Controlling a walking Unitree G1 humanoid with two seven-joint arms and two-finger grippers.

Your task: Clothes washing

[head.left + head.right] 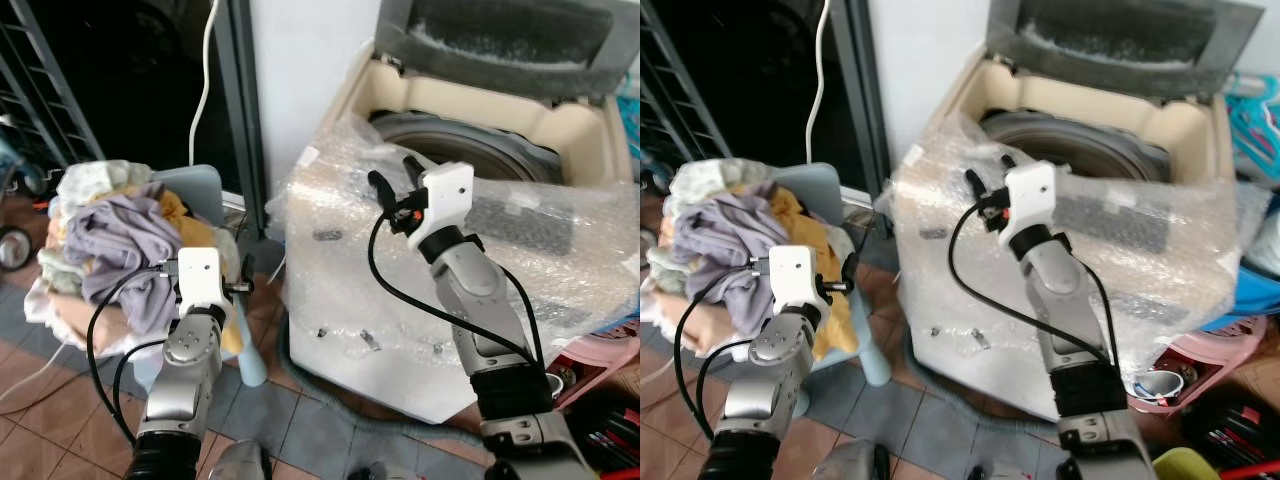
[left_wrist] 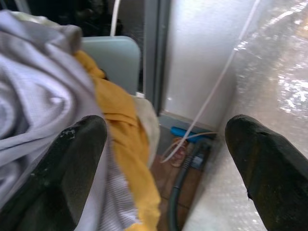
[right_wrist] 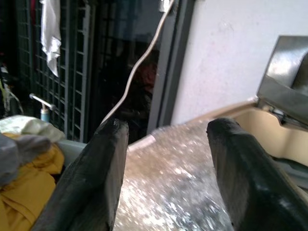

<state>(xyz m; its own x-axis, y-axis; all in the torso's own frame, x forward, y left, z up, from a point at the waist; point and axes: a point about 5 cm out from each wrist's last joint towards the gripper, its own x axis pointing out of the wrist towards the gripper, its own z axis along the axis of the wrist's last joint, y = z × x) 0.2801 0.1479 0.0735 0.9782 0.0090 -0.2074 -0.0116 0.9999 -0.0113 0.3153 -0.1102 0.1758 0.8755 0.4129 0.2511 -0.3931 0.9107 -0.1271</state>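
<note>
A heap of clothes lies on a pale blue chair at the left, with a lilac garment on top and a yellow one at its side. To the right stands a top-loading washing machine wrapped in bubble wrap, lid raised and drum exposed. My left gripper is open beside the heap's right edge, one finger against the lilac cloth. Above the machine's front left corner, my right gripper is open and holds nothing.
A white cable hangs down the dark doorway behind the chair. A metal rack stands at the far left. A grey hose lies on the tiled floor between chair and machine. Pink basins sit at the lower right.
</note>
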